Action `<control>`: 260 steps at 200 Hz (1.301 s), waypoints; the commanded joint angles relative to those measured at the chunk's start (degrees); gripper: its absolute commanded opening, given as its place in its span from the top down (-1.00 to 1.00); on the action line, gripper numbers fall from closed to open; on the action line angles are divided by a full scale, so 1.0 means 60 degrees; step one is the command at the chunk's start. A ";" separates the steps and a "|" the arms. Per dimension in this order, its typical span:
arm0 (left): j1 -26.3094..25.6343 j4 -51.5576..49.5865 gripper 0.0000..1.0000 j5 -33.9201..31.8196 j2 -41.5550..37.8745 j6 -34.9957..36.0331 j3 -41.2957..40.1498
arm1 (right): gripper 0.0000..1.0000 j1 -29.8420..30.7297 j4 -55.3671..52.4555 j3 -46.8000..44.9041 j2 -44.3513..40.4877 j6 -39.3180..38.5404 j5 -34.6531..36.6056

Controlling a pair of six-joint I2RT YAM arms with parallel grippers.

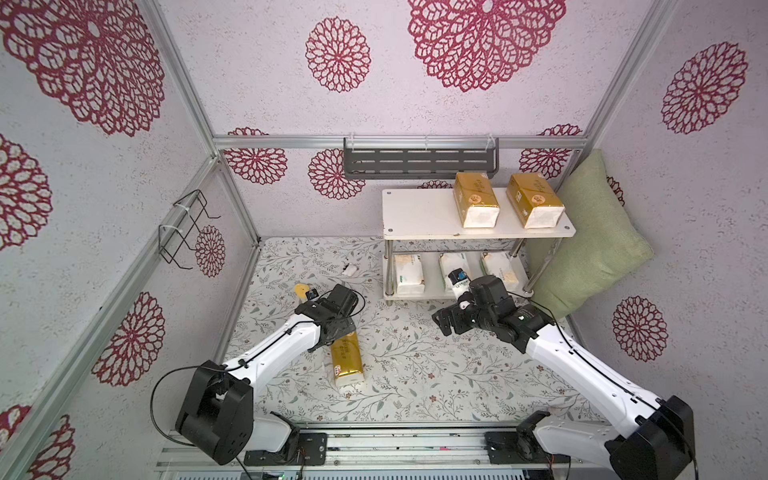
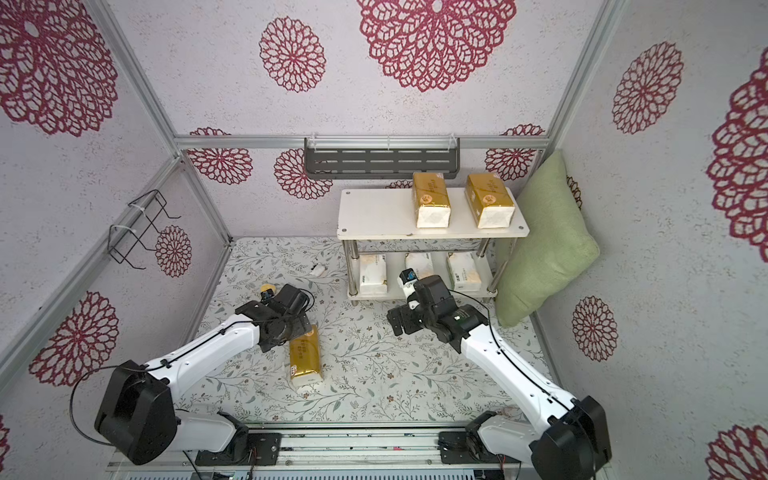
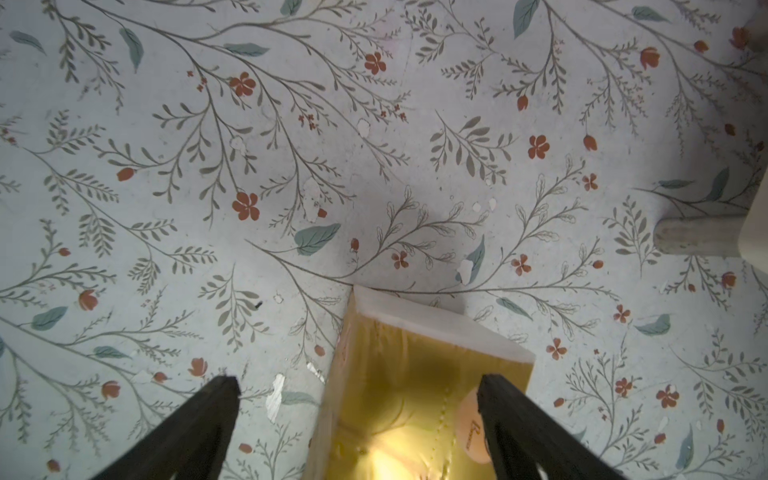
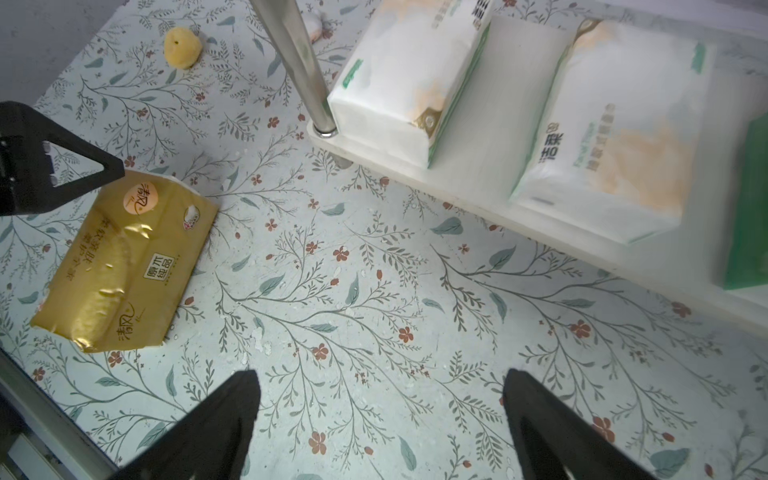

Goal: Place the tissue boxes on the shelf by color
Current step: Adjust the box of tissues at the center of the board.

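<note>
Lower centre, a gold pack (image 1: 348, 359) lies beneath the left gripper (image 3: 359, 386), jaws apart. Right gripper (image 4: 382, 378), spread and empty, hangs before the shelf (image 1: 415, 212); green pillow (image 1: 590, 237) crowds its right end.

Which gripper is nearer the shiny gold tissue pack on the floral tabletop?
Left. The left gripper hangs open over one end of the shiny gold tissue pack; the right gripper is open over bare tabletop, well apart.

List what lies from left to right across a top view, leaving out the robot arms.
Black wire rack → yellow lump → gold tissue pack on the table → shelf → green cushion.
</note>
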 commanded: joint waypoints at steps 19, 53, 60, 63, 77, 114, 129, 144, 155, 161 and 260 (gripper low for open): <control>-0.0208 0.1152 -0.99 0.1019 0.0321 0.1085 -0.0275 | -0.96 0.0420 0.1140 -0.0127 0.0488 0.0371 -0.0133; -0.0232 0.1188 -1.00 0.1482 0.0520 0.1724 -0.0293 | -0.96 0.0705 0.1369 -0.0126 0.0911 0.0375 -0.0099; -0.0247 0.1067 -1.00 0.1553 0.0599 0.1817 -0.0276 | -0.95 0.0745 0.1416 -0.0105 0.0978 0.0394 -0.0107; -0.0244 0.1029 -1.00 0.1582 0.0623 0.1868 -0.0276 | -0.96 0.0760 0.1435 -0.0107 0.1005 0.0405 -0.0115; -0.0243 0.0813 -1.00 0.1658 0.0713 0.2119 -0.0276 | -0.96 0.0826 0.1522 -0.0106 0.1133 0.0404 -0.0157; -0.0243 0.0909 -1.00 0.1932 0.0905 0.2569 -0.0278 | -0.95 0.0985 0.1611 -0.0069 0.1439 0.0412 -0.0138; -0.0245 0.1001 -0.96 0.2014 0.1136 0.2518 -0.0247 | -0.95 0.1125 0.1593 -0.0093 0.1612 0.0409 -0.0023; -0.0243 0.1077 -0.87 0.2127 0.1351 0.2342 -0.0225 | -0.96 0.1257 0.1604 -0.0150 0.1764 0.0340 0.0064; -0.0243 0.1078 -0.82 0.2110 0.1492 0.2159 -0.0191 | -0.96 0.1334 0.1691 -0.0253 0.1791 0.0295 0.0129; -0.0236 0.1114 -0.81 0.2096 0.1526 0.2075 -0.0174 | -0.96 0.1372 0.1740 -0.0292 0.1790 0.0291 0.0141; 0.0041 0.1604 -0.70 0.1989 0.1942 -0.0393 0.0500 | -0.97 0.1756 0.2534 -0.0867 0.1811 0.0210 0.0350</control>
